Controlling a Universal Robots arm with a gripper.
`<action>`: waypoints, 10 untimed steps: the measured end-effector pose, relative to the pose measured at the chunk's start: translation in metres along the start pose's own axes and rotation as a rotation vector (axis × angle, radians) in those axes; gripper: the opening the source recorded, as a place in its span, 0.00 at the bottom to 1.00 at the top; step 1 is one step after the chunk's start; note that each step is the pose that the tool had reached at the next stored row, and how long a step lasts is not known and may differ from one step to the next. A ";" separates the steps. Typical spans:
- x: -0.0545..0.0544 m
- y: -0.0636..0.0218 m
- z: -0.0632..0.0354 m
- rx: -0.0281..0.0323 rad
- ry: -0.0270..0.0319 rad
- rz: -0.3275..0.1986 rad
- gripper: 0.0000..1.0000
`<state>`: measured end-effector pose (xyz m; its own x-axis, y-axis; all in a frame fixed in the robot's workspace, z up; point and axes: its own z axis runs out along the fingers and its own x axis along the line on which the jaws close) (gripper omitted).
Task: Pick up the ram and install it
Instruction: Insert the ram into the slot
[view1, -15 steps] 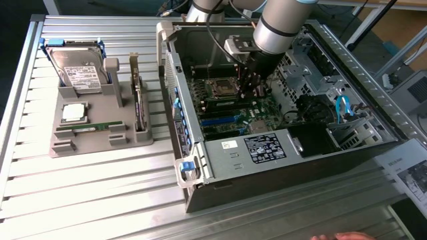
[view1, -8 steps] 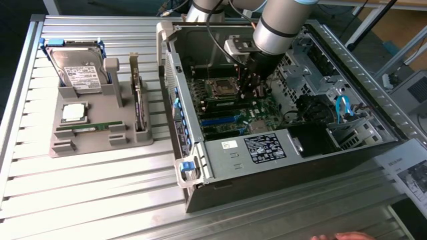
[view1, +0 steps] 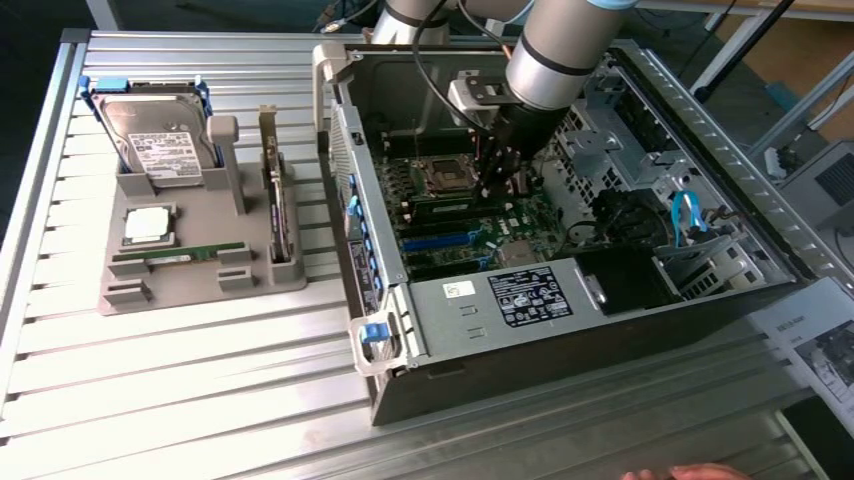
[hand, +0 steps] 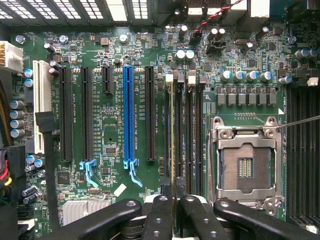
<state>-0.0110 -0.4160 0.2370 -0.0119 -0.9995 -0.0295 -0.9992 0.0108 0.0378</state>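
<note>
Tool (hand: 173, 202) clamped on ram (hand: 172, 135), edge-on along memory slots (hand: 189, 135), case wall (view1: 387, 90) near

Ribbed silver aluminium worktop (view1: 200, 380) bears a grey plastic parts holder (view1: 200, 288) near one edge, an open dark computer case (view1: 534, 385) just beside it
</note>
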 end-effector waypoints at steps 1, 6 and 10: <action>0.000 0.0000 0.0000 0.0000 -0.0001 0.000 0.12; 0.000 0.0000 0.0000 0.0000 0.0000 0.000 0.12; 0.000 -0.0002 0.0000 0.0000 -0.0001 0.000 0.12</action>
<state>-0.0107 -0.4159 0.2370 -0.0121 -0.9995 -0.0295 -0.9992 0.0110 0.0378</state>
